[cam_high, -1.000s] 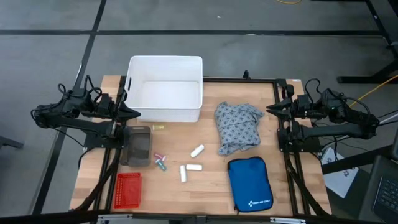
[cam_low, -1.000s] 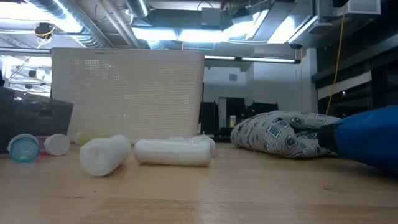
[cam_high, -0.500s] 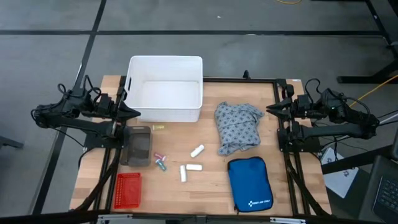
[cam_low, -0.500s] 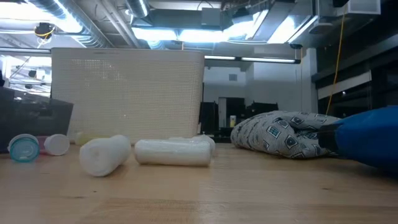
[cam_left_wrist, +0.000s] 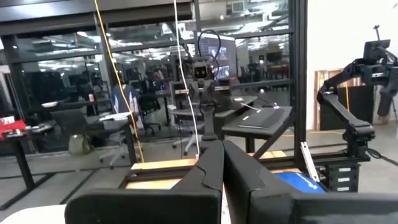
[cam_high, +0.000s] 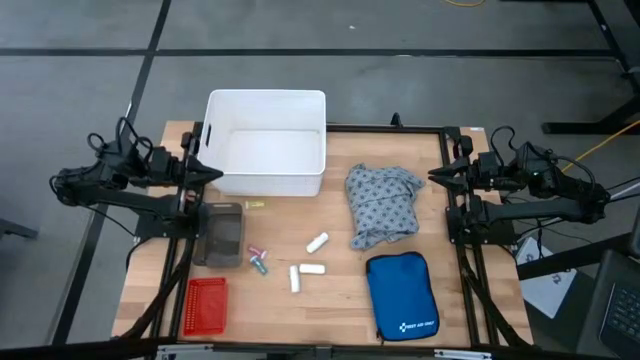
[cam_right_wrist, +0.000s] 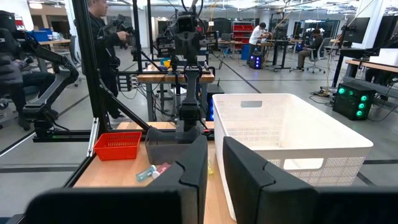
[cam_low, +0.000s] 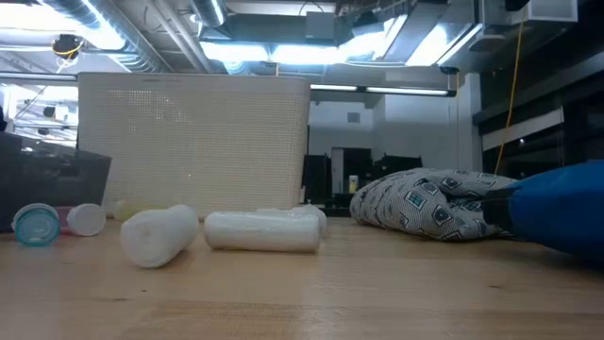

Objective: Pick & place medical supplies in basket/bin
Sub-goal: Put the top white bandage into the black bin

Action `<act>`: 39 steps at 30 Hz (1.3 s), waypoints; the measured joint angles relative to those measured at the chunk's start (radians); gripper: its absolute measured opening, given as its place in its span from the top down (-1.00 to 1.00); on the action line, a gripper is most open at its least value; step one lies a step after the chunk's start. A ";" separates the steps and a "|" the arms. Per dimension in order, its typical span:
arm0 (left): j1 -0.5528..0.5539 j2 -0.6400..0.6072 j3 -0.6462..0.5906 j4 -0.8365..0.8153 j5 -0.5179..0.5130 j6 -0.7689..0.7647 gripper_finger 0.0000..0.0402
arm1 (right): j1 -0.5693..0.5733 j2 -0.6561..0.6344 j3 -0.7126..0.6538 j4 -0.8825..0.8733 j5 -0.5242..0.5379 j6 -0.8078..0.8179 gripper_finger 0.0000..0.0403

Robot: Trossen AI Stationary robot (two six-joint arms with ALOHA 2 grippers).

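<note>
On the table, supplies lie loose and both arms wait at the edges.
Left gripper (cam_high: pixel 213 174) is clenched empty by the tub (cam_high: pixel 266 141); right gripper (cam_high: pixel 436 176), nearly closed, holds nothing. Rolls (cam_high: pixel 308 270), vials (cam_high: pixel 257 259) and garment (cam_high: pixel 382 203) lie within reach, well apart from the basket (cam_high: pixel 207 304).

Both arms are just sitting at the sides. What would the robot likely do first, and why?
Probably the left hand swings out toward the white rolls and opens. It is shut and empty at the table's left edge, and the red basket sits upright, holding nothing yet.
</note>
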 joint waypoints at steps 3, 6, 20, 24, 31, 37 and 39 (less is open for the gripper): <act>0.000 0.000 0.000 0.000 -0.020 0.001 0.99 | 0.000 0.000 0.000 0.000 0.000 0.000 0.73; 0.000 0.000 0.000 0.000 -0.061 -0.004 0.99 | 0.000 0.000 0.000 0.000 0.000 0.000 0.73; 0.000 0.003 0.000 -0.006 -0.151 0.025 0.99 | 0.000 0.000 0.000 0.000 0.000 0.000 0.73; 0.000 0.016 0.000 -0.032 -0.147 0.013 0.99 | 0.000 0.000 0.000 0.000 0.000 0.000 0.73; 0.000 0.055 0.000 -0.074 -0.148 -0.055 0.99 | 0.000 0.000 0.000 0.000 0.000 0.000 0.73; 0.000 0.087 -0.022 -0.102 -0.175 -0.076 0.97 | 0.000 0.000 0.000 0.004 0.000 0.000 0.73; 0.000 0.095 -0.046 -0.104 -0.186 -0.086 0.93 | 0.000 0.003 0.000 0.044 0.001 -0.003 0.73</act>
